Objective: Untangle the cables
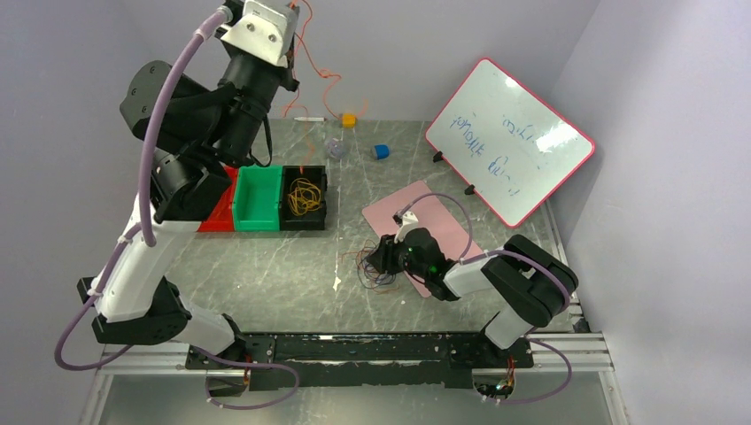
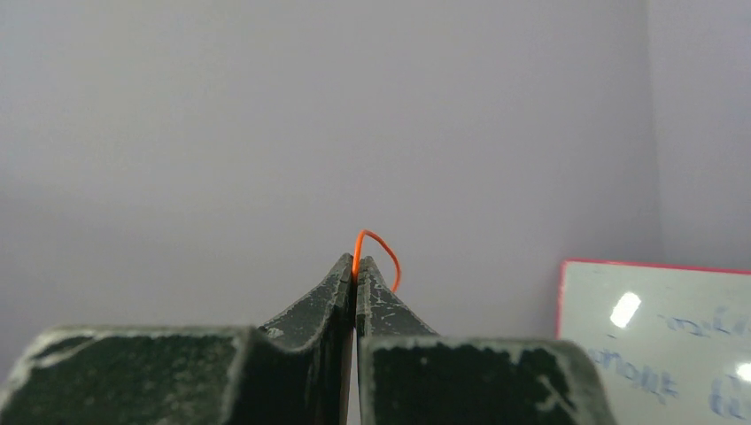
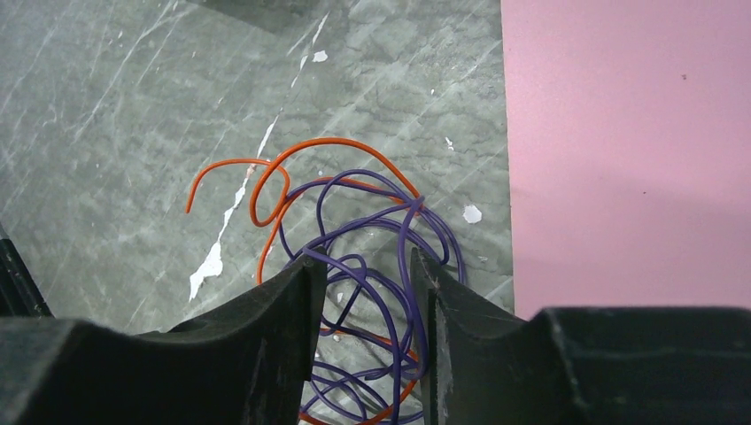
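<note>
1. raised left arm (image 1: 212,97) stands closest to the overhead camera, high above the far left of the table (image 1: 266,274). left gripper (image 2: 355,266) has its jaws pressed together, pinching an orange cable (image 2: 383,250) at the very tips.
2. that cable hangs roughly vertical below the grip and trails down toward the black bin (image 1: 304,221), which holds loose yellow cables (image 1: 304,197). where its lower end finishes cannot be told.
3. right gripper (image 3: 365,262) sits low over the table, jaws spread partway and gripping nothing.
4. tangle (image 1: 372,266) of purple cables (image 3: 403,239) and an orange strand (image 3: 301,146) lies flat on the table, directly under and ahead of those jaws. several purple loops cross the gap, just beside the pink mat (image 3: 620,133).
5. judgement: the right arm is by far the nearer, and the tangle is well apart from the left gripper. the coming pick depends on the several loops lying across the gap.
</note>
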You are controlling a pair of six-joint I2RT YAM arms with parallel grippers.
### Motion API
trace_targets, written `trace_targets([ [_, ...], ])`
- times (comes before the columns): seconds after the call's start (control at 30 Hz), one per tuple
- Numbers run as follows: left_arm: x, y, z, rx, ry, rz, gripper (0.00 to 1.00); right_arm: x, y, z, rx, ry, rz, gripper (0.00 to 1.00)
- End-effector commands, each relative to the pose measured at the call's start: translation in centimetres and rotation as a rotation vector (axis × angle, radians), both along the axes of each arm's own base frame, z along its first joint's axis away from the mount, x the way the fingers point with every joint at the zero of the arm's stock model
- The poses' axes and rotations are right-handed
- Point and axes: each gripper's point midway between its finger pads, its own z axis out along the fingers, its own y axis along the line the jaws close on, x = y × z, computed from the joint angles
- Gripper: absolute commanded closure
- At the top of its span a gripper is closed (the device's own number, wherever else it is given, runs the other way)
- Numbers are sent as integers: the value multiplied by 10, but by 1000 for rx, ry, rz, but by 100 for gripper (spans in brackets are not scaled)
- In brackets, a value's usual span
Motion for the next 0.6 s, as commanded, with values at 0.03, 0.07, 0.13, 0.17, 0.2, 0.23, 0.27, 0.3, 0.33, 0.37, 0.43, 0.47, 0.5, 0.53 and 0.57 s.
trace_targets([
  [0.03,8,34,17,0,-75,186,93,2,1,10,6,-35,0,56],
  [0.07,11,35,13,11,-66,196,93,3,1,13,8,-40,1,55],
  [0.13,18,37,3,29,-47,212,93,4,2,17,9,-49,5,55],
  [0.17,21,39,-1,32,-38,219,93,4,3,19,8,-54,11,54],
  [0.2,25,41,-6,35,-26,222,93,3,3,22,11,-59,19,54],
  [0.23,30,44,-10,40,-13,224,93,3,4,25,14,-64,27,53],
  [0.27,36,47,-15,41,2,226,93,2,6,29,19,-71,38,52],
  [0.3,42,50,-20,45,17,230,93,2,7,33,26,-82,46,51],
  [0.33,47,54,-26,48,32,238,93,2,8,38,33,-92,52,50],
  [0.37,52,59,-31,49,44,250,93,2,9,43,40,-102,60,49],
  [0.43,62,69,-41,48,66,274,93,3,11,54,53,-127,68,47],
  [0.47,67,75,-45,44,79,284,93,4,12,62,63,-142,70,46],
  [0.5,72,81,-50,42,94,296,93,5,12,67,69,-152,71,45],
  [0.53,78,88,-54,38,109,307,93,5,13,71,71,-162,73,45],
  [0.57,82,95,-58,38,123,321,93,6,13,76,75,-170,74,44],
])
